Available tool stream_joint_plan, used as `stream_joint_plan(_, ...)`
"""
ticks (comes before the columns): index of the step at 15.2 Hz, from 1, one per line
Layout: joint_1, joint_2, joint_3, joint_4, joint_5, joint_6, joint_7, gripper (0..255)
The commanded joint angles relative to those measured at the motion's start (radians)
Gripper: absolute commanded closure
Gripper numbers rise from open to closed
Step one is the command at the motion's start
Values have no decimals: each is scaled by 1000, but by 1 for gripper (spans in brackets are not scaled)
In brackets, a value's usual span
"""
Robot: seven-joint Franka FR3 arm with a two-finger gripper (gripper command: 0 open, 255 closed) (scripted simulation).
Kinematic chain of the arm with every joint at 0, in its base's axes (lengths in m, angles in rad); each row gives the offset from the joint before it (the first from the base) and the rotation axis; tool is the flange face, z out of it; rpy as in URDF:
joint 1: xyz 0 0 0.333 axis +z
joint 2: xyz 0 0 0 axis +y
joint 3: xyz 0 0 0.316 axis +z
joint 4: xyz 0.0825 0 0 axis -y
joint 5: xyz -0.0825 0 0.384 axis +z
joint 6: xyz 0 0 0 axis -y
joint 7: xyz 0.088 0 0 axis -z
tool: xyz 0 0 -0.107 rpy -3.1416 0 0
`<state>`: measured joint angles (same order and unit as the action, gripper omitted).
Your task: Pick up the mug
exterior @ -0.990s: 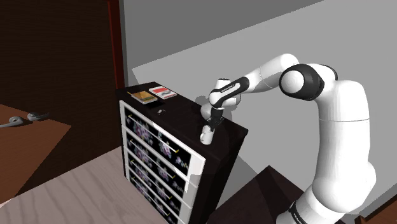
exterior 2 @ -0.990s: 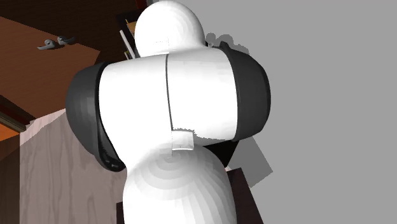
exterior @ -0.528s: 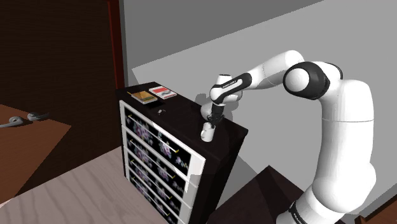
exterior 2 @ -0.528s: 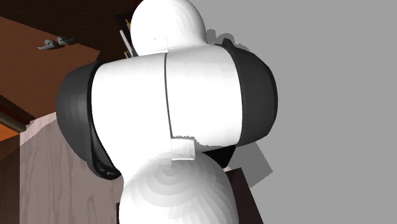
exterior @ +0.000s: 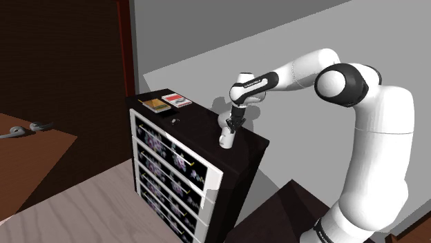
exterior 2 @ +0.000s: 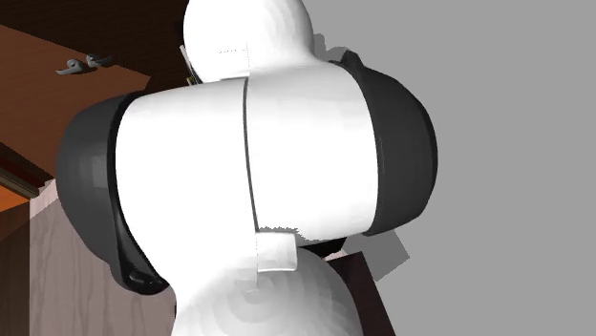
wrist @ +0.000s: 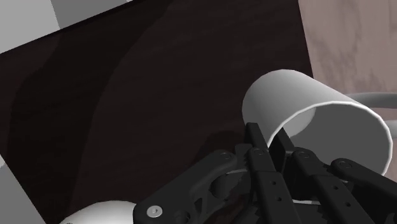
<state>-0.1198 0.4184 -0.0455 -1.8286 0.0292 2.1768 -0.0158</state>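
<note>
In the shoulder view a white mug (exterior: pixel 225 137) hangs tilted just above the dark cabinet top (exterior: pixel 200 124), near its front edge. My black gripper (exterior: pixel 231 124) comes down on it from above. In the wrist view the fingers (wrist: pixel 257 143) are shut on the mug's wall (wrist: pixel 305 105) at the rim, one finger inside and one outside. A grey curve beside the mug (wrist: pixel 380 97) looks like its handle.
The cabinet has white patterned drawer fronts (exterior: pixel 169 162). Two flat boxes (exterior: pixel 155 105) (exterior: pixel 177 101) lie at its far end, with a small dark item (exterior: pixel 174 122) nearer the middle. A grey wall stands behind. My arm's body (exterior 2: pixel 258 172) blocks the second exterior view.
The gripper has risen a little with the mug clasped, lifting it off the cabinet top. The arm's elbow has moved up and towards the shoulder view's right.
</note>
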Motion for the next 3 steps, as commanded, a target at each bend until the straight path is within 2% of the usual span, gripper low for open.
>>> stream_joint_plan(1, 0, -14, -1, 7, -1, -22, 0, 255)
stream_joint_plan(3, 0, -16, -1, 8, -1, -24, 0, 255)
